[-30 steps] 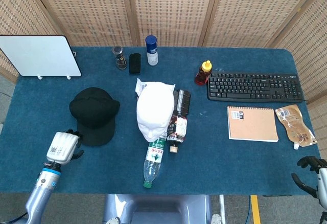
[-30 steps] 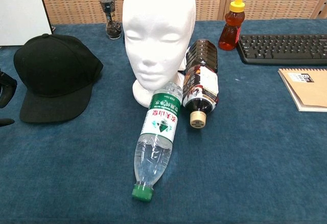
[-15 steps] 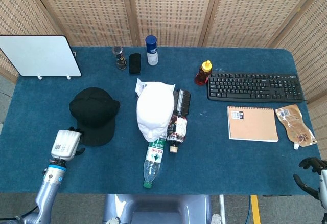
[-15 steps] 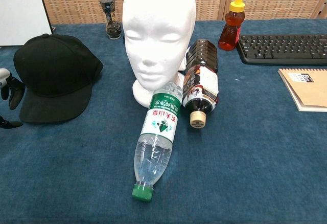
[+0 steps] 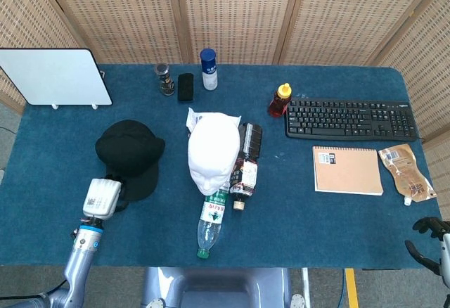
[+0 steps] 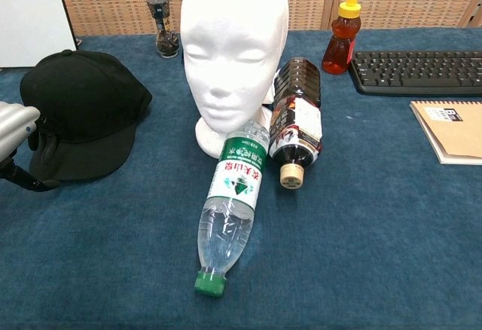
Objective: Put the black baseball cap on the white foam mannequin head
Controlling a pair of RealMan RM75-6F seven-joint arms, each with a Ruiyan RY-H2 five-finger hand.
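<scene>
The black baseball cap [image 5: 129,152] lies flat on the blue table, left of the white foam mannequin head [image 5: 213,152], which stands upright facing the front edge. In the chest view the cap [image 6: 84,104] is at the left and the mannequin head [image 6: 234,44] in the middle. My left hand [image 5: 104,195] is at the front-left edge of the cap's brim. Its dark fingers [image 6: 45,145] lie over the brim, and the thumb sits below on the cloth. The cap rests on the table, not lifted. My right hand [image 5: 429,241] hangs off the table's front right corner, holding nothing.
A clear water bottle [image 6: 230,217] and a dark bottle [image 6: 295,126] lie just in front and right of the mannequin head. An amber squeeze bottle [image 6: 340,32], keyboard [image 5: 350,119], notebook [image 5: 348,170] and pouch [image 5: 406,172] fill the right. A white board [image 5: 56,76] stands back left.
My left hand has moved right and forward from just front-left of the cap onto its brim. The cap, the mannequin head and the right hand have stayed put.
</scene>
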